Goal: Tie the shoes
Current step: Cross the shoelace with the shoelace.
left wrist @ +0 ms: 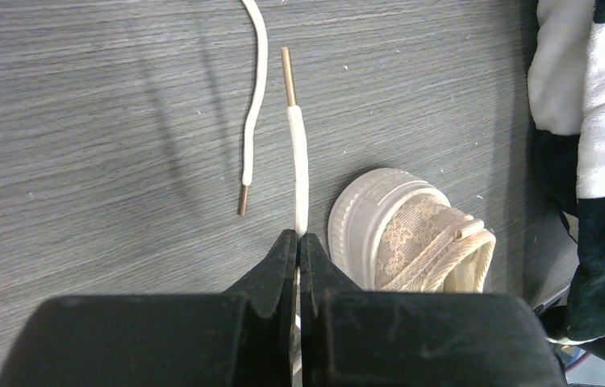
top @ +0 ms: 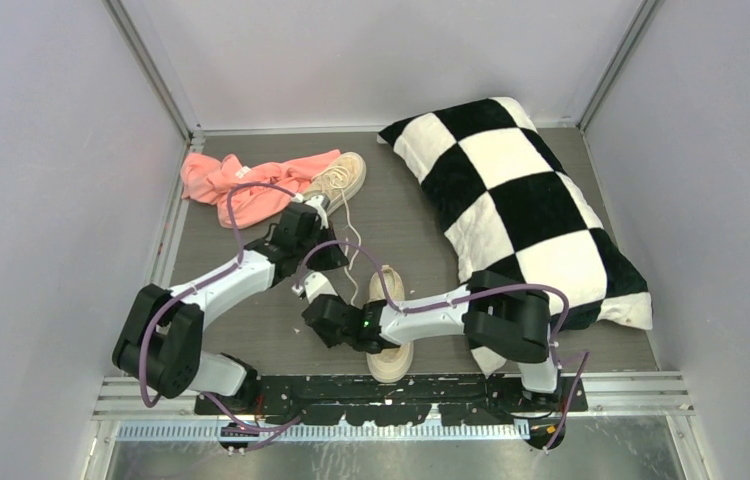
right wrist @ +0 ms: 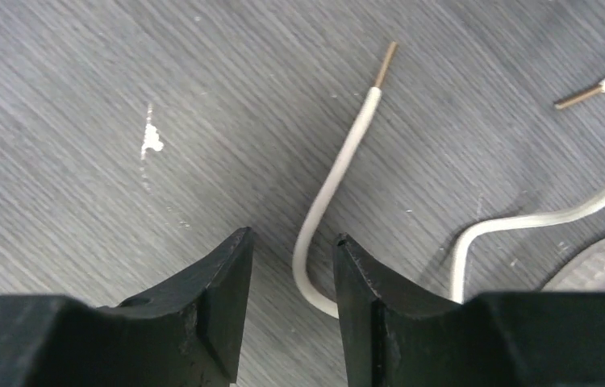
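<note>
- Grey wood-grain table (left wrist: 81, 121) fills both wrist views, with pale booth walls around it in the top view.
- The left gripper (left wrist: 298, 242) has its jaws pressed together on a cream lace (left wrist: 299, 161). The lace runs straight out from the tips to a brown aglet (left wrist: 286, 76).
- The right gripper (right wrist: 291, 266) has its jaws narrowly apart. The bend of a loose lace end (right wrist: 335, 177) lies between them, unclamped.
- Just beside the left tips is the heel of the near shoe (left wrist: 400, 238), and a second loose end (left wrist: 255, 97) lies to the other side of the held lace. The far shoe (top: 339, 178) sits at the back, touching the pink cloth (top: 236, 180). The checkered pillow (top: 521, 190) lies to the right.
- Risk: the left grip sits only a little back from the aglet, but the short free tail could still snag during a cross-over.
- Risk: the right jaws may close on only the edge of the bend. The lace could then squirt out, or be pressed against the table rather than lifted.
- Risk: the shoe is light and nothing pins it, so a hard pull on either lace would probably drag or tip it instead of tightening anything.
- Risk: the two arms work close together over the near shoe, so a crossing move could bring the wrists into contact.
- No brand, label or writing can be read on the shoes, the arms or the pillow.
</note>
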You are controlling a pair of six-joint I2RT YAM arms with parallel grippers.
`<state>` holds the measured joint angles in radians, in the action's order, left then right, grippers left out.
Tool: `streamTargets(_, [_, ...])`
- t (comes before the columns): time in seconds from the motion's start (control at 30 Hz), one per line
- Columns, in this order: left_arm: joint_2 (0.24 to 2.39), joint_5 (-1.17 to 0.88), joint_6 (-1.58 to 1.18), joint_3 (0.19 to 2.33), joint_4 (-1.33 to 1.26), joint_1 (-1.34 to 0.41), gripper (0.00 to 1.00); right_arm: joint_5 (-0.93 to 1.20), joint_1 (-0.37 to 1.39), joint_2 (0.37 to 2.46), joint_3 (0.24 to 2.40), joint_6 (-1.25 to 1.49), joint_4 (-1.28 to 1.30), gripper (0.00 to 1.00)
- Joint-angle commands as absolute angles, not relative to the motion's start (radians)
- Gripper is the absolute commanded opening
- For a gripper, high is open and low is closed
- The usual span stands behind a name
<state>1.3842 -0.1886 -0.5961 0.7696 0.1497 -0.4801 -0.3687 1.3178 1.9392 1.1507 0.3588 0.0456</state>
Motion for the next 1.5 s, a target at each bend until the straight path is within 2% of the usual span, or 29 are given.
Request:
streamTargets(0.0, [1.397, -0.218, -0.620, 0.772, 0.109, -0.469, 0.01, -0.445, 1.348, 1.974, 1.186, 0.323, 0.048, 0.44])
streamTargets(0.03, [1.398, -0.219, -0.622, 0.771, 0.109, -0.467, 0.01, -0.450, 1.349, 1.980, 1.189, 0.324, 0.057, 0.39])
streamTargets(0.1, [1.398, -0.221, -0.621, 0.766, 0.106, -0.465, 0.01, -0.476, 1.352, 1.985, 1.199, 0.321, 0.077, 0.04])
streamTargets(0.13, [1.398, -0.223, -0.621, 0.762, 0.102, -0.463, 0.01, -0.489, 1.354, 1.975, 1.199, 0.321, 0.086, 0.01])
streamTargets(0.33, [1.378, -0.211, -0.622, 0.754, 0.126, -0.460, 0.00, -0.520, 1.354, 1.742, 1.097, 0.363, 0.109, 0.01])
streamTargets(0.57, [1.350, -0.198, -0.619, 0.751, 0.204, -0.457, 0.00, -0.447, 1.354, 1.448, 0.921, 0.446, 0.148, 0.00])
streamTargets(0.73, [1.319, -0.304, -0.632, 0.709, 0.204, -0.457, 0.01, -0.471, 1.353, 1.271, 0.840, 0.527, 0.222, 0.01])
streamTargets(0.83, [1.307, -0.318, -0.647, 0.744, 0.300, -0.457, 0.37, -0.492, 1.351, 1.219, 0.807, 0.567, 0.260, 0.01])
streamTargets(0.9, [1.291, -0.339, -0.623, 0.781, 0.357, -0.460, 0.53, -0.501, 1.350, 1.211, 0.794, 0.594, 0.286, 0.01])
streamTargets(0.97, [1.259, -0.337, -0.583, 0.814, 0.398, -0.470, 0.60, -0.511, 1.350, 1.196, 0.777, 0.620, 0.303, 0.01])
streamTargets(1.07, [1.210, -0.392, -0.494, 0.852, 0.403, -0.494, 0.60, -0.539, 1.351, 1.153, 0.740, 0.644, 0.301, 0.01])
streamTargets(1.17, [1.224, -0.526, -0.450, 0.865, 0.371, -0.516, 0.54, -0.567, 1.351, 1.135, 0.729, 0.664, 0.322, 0.00])
streamTargets(1.3, [1.326, -0.654, -0.439, 0.854, 0.304, -0.531, 0.47, -0.583, 1.351, 1.119, 0.719, 0.683, 0.322, 0.00])
streamTargets(1.47, [1.468, -0.750, -0.409, 0.895, 0.310, -0.574, 0.45, -0.582, 1.351, 1.106, 0.727, 0.691, 0.358, 0.01])
